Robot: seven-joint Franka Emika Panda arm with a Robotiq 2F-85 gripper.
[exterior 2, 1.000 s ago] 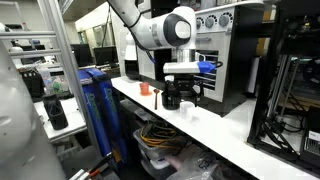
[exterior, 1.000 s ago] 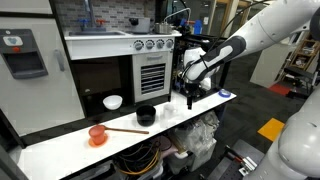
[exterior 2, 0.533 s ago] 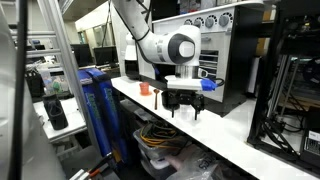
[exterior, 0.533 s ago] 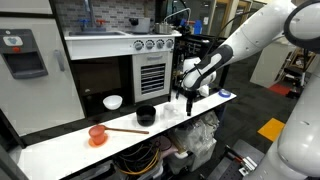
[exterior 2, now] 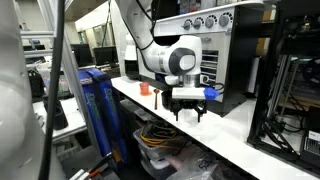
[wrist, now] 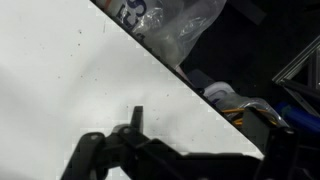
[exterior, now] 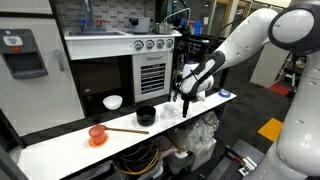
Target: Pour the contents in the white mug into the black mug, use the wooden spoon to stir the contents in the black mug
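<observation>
- Gripper [exterior: 184, 101] hanging above the white worktop [exterior: 60, 140], close to its front edge and well apart from the black mug [exterior: 146, 115]; jaws spread wide, nothing between them, as seen also in an exterior view [exterior 2: 190, 116].
- Bare white worktop beneath the gripper in the wrist view, its edge running diagonally, with a clear plastic bag [wrist: 175, 30] below that edge.
- Dark print on the bag, too blurred to read.
- White mug [exterior: 113, 102] standing upright further back, near the dark appliance [exterior: 150, 70]; contents not visible.
- Black mug upright, between the white mug and the gripper; inside dark, contents impossible to tell.
- Wooden spoon [exterior: 126, 131] lying flat near the front edge, just in front of the black mug, 1 end reaching the orange cup [exterior: 97, 135].
</observation>
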